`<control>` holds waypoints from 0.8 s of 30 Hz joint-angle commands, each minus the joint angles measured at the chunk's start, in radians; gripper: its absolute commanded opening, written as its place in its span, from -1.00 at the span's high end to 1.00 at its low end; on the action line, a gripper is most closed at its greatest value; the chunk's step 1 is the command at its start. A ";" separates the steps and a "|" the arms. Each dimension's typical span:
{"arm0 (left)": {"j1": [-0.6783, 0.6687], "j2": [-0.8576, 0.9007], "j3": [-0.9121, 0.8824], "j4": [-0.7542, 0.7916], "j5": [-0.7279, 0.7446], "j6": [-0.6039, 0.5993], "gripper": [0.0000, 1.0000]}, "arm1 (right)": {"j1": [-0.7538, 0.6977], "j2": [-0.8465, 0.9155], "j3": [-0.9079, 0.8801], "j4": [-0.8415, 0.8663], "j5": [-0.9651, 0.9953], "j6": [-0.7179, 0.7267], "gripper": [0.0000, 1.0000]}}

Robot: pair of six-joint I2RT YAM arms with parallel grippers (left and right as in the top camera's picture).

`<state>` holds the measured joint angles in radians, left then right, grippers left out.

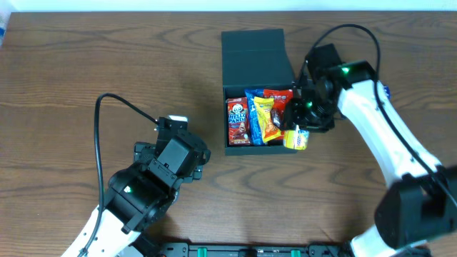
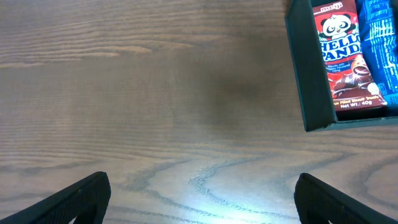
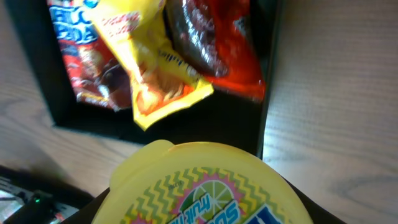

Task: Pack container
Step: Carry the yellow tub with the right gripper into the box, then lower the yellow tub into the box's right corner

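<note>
Dark teal and matte, the container (image 1: 224, 132) sits toward the far middle of the wooden table (image 1: 86, 71), with its flap lid (image 1: 253, 53) thrown back and lying open on the far side. Snack packets fill it side by side: a red Hello Panda packet (image 1: 237, 121) against the left wall, then a blue packet (image 1: 252, 118), a yellow packet (image 1: 265, 118) and a red-orange packet (image 1: 280, 96) toward the right.

At the box's near right corner, the right gripper (image 1: 300, 130) is clamped on a round yellow tub (image 1: 296, 139) with a lime-patterned top. The tub hangs over the corner's rim, partly above the table.

The left gripper (image 2: 202, 202) hovers over bare wood to the left of the container and nearer than it, well apart from it. Its jaws are spread wide with nothing between them.
</note>
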<state>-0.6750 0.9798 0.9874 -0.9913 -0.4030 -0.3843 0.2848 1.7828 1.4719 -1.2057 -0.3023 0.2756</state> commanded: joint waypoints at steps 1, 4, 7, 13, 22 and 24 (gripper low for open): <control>0.003 0.001 -0.004 -0.003 -0.014 0.011 -0.91 | -0.002 0.053 0.055 0.001 -0.001 -0.039 0.98; 0.003 0.001 -0.004 -0.003 -0.014 0.011 -0.91 | 0.005 0.087 0.066 0.017 0.000 -0.053 0.97; 0.003 0.001 -0.004 -0.003 -0.014 0.011 -0.91 | 0.012 0.106 0.066 0.057 0.000 -0.057 0.97; 0.003 0.001 -0.004 -0.003 -0.014 0.011 -0.91 | 0.037 0.134 0.066 0.109 0.000 -0.091 0.97; 0.003 0.001 -0.004 -0.003 -0.014 0.011 -0.91 | 0.044 0.137 0.066 0.121 0.000 -0.102 0.79; 0.003 0.001 -0.004 -0.003 -0.014 0.011 -0.91 | 0.044 0.137 0.066 0.117 0.000 -0.113 0.60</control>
<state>-0.6750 0.9798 0.9874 -0.9913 -0.4034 -0.3843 0.3202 1.9182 1.5101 -1.0843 -0.2947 0.1917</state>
